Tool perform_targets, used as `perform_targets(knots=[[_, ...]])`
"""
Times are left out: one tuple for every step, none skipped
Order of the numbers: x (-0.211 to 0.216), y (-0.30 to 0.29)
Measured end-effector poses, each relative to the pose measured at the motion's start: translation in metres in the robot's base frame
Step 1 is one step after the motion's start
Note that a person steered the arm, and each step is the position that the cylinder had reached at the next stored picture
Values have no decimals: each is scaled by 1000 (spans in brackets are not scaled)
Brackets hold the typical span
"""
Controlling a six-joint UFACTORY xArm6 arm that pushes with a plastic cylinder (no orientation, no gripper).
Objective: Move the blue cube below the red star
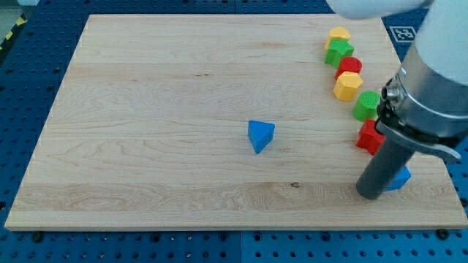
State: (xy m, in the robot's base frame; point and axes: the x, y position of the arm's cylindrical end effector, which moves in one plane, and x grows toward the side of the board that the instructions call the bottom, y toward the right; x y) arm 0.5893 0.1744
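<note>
The blue cube (400,177) lies near the view's lower right, mostly hidden behind my rod, with only its right part showing. My tip (371,194) rests on the wooden board (146,109) and touches the cube's left side. The red star (368,136) sits just above the cube, partly hidden by the arm's body.
A blue triangular block (260,135) lies near the board's middle. Along the right side run a yellow block (338,33), a green star (338,51), a red block (349,65), a yellow block (348,85) and a green block (366,105). The board's right edge is close to the cube.
</note>
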Motion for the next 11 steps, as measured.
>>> perform_targets(knots=[[11,12],[11,29],[11,33],[8,38],[-2,40],[-8,42],[-8,45],[-10,45],[-11,45],[-6,45],[-5,43]])
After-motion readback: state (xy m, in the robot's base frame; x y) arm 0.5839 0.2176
